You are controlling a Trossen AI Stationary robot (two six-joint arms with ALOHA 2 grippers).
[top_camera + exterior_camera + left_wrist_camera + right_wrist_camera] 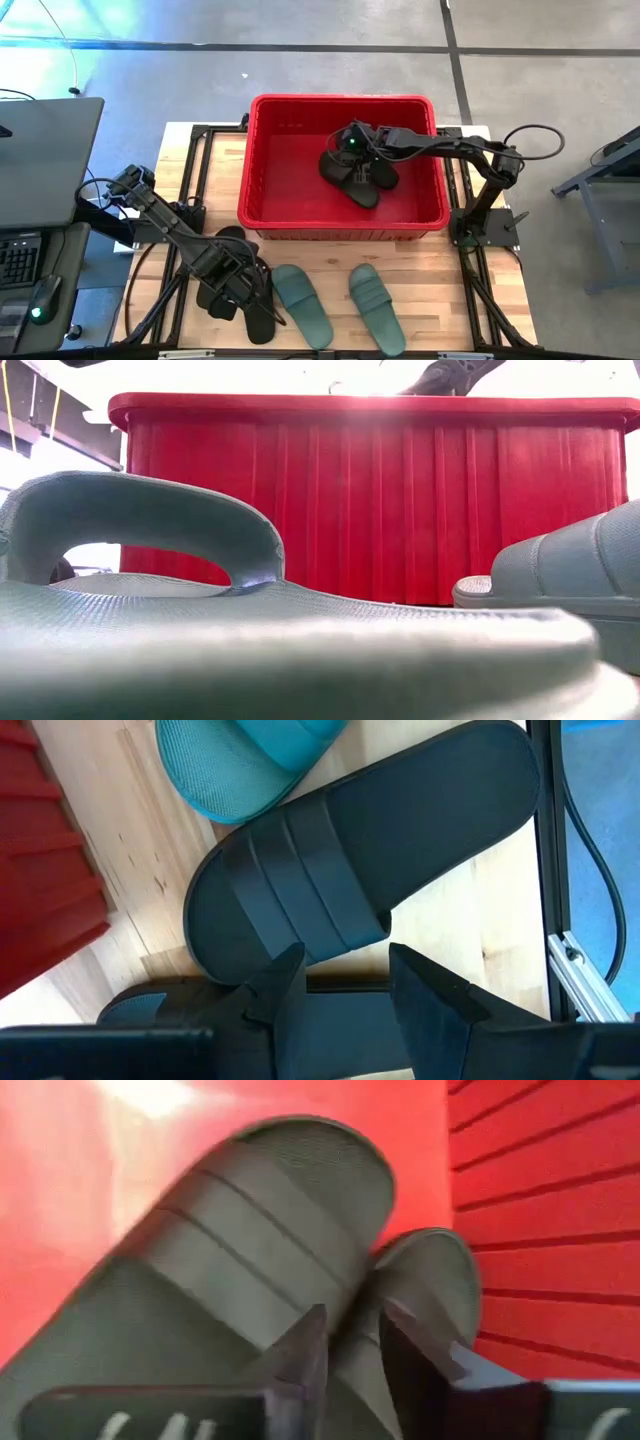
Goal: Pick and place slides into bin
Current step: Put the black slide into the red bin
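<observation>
Two black slides (352, 176) lie inside the red bin (262, 205), one overlapping the other; they also show in the right wrist view (250, 1230). My right gripper (352, 143) hangs just over them, its fingers a narrow gap apart (352, 1348). Two more black slides (238, 300) lie at the table's near left. My left gripper (236, 278) is open above one of them (360, 860), beside its strap (300, 890); the other (150, 1005) lies under the fingers. Two teal slides (300, 305) (376, 308) lie flat near the front edge.
The bin's near wall (380, 500) stands behind the teal slides (200, 620) (560, 575) in the low view. A laptop (45, 160) and a mouse (40, 300) sit off the table's left. The table's black frame rail (560, 870) runs beside the left gripper.
</observation>
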